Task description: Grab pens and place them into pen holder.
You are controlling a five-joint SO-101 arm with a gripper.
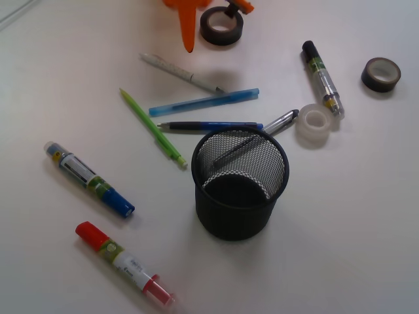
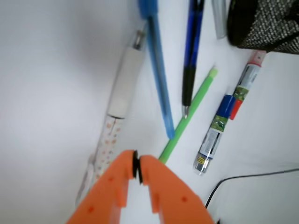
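Wrist view shows us the orange gripper [image 2: 136, 169] clenched on nothing above the white pen [image 2: 122, 88]. Five pens lie on the table [image 1: 340, 216] behind the pen holder [image 1: 239, 184], seemingly empty.

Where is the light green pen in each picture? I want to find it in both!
Front: the light green pen lies slanted left of the pen holder, its top end up-left.
Wrist: it runs diagonally at centre, down toward the orange tool.
Shared landmark: the light blue pen beside it.
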